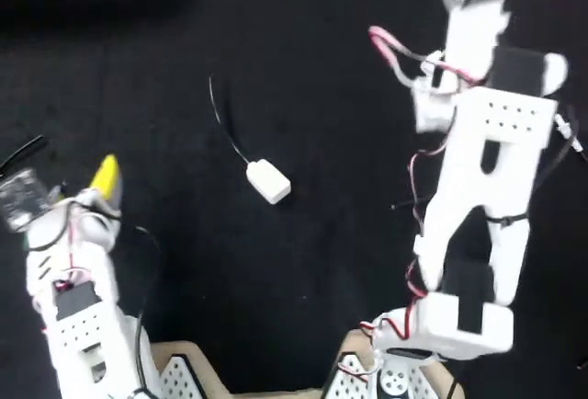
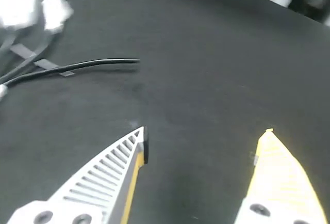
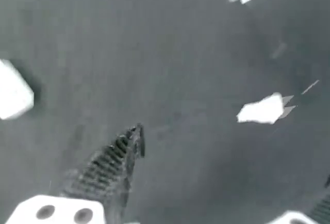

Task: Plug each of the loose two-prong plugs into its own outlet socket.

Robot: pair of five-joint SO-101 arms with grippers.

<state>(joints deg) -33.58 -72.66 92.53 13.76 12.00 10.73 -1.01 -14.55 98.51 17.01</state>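
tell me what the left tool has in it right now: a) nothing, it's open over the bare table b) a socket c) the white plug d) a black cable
A: in the left wrist view the left tool has its fingers spread wide with only the dark table between them, and the white socket lies apart mid-table.

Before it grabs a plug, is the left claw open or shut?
Open. In the left wrist view, the left claw has its two fingers wide apart, with bare black table between them.
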